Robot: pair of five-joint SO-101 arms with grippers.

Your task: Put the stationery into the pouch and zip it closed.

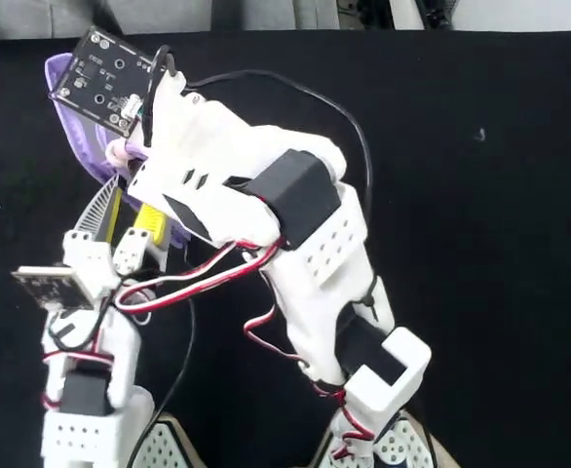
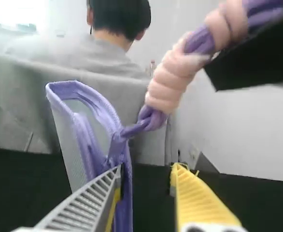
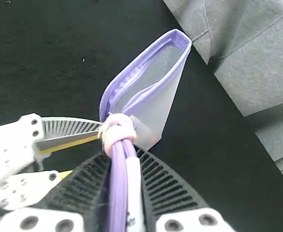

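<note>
The purple-edged mesh pouch [image 1: 79,146] is held up above the table's far left, and its mouth gapes along the top [image 3: 156,92]. A purple cord with a pink wrapped zipper pull [image 3: 115,130] runs from the pouch's near end into my right gripper [image 3: 120,150], which is shut on it. In the left wrist view the same pull [image 2: 175,82] rises from the pouch [image 2: 78,135] to the right gripper's black finger [image 2: 257,53]. My left gripper [image 2: 147,169] is open at that end of the pouch, its grey finger [image 2: 83,203] against the purple seam and its yellow finger [image 2: 194,203] apart.
The black table [image 1: 480,195] stretches to the right of both arms. The right arm [image 1: 295,244] leans across above the left arm [image 1: 91,331], with red and white cables between them. Grey fabric [image 3: 247,53] lies beyond the table's far edge.
</note>
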